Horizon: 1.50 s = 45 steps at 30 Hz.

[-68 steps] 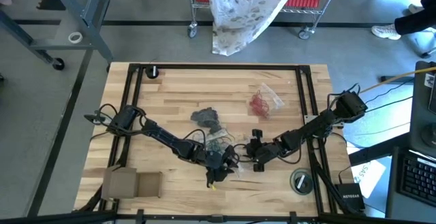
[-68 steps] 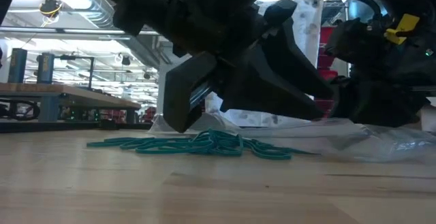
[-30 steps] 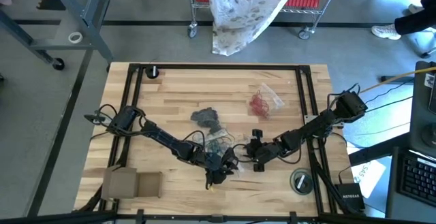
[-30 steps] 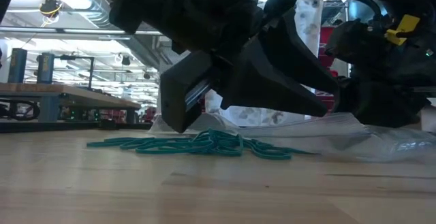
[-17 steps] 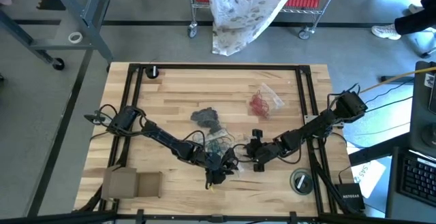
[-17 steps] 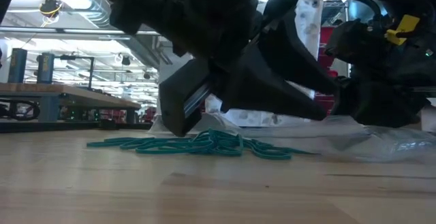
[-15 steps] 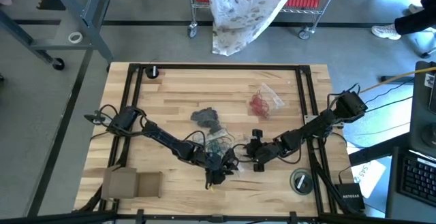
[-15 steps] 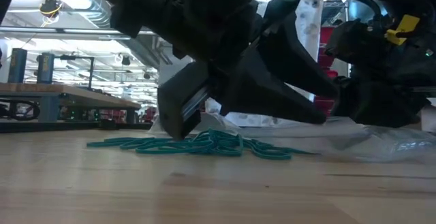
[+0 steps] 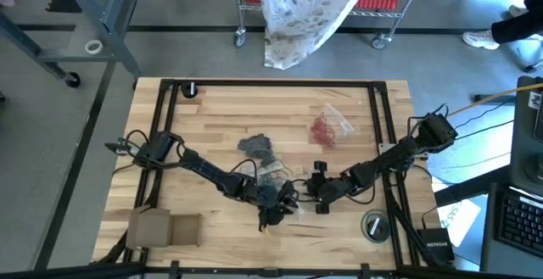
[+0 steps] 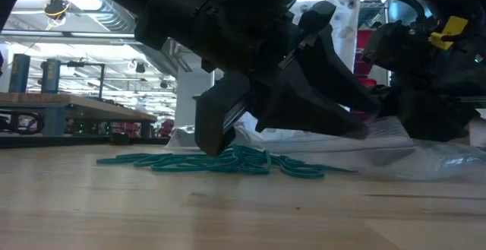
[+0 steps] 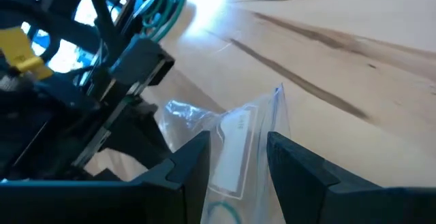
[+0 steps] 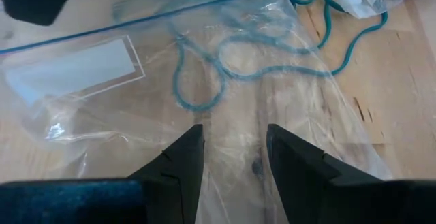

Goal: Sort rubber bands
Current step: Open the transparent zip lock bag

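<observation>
Left gripper (image 9: 273, 214): working low at the table's 6 o'clock area; its two dark fingers (image 11: 187, 166) are standing apart either side of the edge of a clear plastic zip bag (image 11: 235, 146); whether they are pinching it cannot be told.
Right gripper (image 9: 316, 190): sitting just toward 3 o'clock of the left one, pointing at it; its two fingers (image 12: 178, 159) are standing apart over the same bag (image 12: 225, 115), gripping nothing visible.
Teal rubber bands (image 10: 228, 161): one loose heap of thin loops lying on the wooden table (image 9: 212, 118) beneath the left gripper; individual count cannot be told. A few teal loops (image 12: 204, 81) are showing through the bag film.
Red rubber bands (image 9: 323, 129): one cluster inside a second clear bag, toward 2 o'clock of the grippers.
Dark grey rubber bands (image 9: 255, 147): one cluster in a third clear bag, toward 11 o'clock of the grippers.
Clear bags counted: three.
Brown cardboard box (image 9: 165, 227): one, lying flat at the 7 o'clock corner.
Round black piece with a white strip: one, at the 5 o'clock edge.
</observation>
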### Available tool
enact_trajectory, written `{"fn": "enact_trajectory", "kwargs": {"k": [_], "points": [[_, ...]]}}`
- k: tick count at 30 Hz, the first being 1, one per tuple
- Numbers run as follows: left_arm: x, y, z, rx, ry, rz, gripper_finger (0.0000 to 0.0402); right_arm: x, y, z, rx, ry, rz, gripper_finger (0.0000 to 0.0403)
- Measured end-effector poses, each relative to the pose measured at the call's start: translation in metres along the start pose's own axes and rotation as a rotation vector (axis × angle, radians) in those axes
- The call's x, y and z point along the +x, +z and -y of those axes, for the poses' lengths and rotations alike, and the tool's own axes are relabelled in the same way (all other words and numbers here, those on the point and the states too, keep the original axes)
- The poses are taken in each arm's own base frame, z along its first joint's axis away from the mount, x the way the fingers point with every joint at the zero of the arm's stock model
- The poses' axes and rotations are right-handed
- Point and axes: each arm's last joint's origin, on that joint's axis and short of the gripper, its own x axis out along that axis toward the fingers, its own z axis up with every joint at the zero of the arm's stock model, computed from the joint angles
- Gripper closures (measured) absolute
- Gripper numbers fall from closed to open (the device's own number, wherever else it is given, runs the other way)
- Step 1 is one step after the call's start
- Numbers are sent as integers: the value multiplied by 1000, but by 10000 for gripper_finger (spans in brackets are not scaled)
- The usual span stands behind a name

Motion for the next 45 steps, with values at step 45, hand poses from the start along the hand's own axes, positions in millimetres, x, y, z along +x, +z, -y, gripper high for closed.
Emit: {"fn": "enact_trajectory", "kwargs": {"k": [45], "points": [[-17,47,-52,-1200,122,-54,401,-91,86,-87,-234,131,202,249]]}}
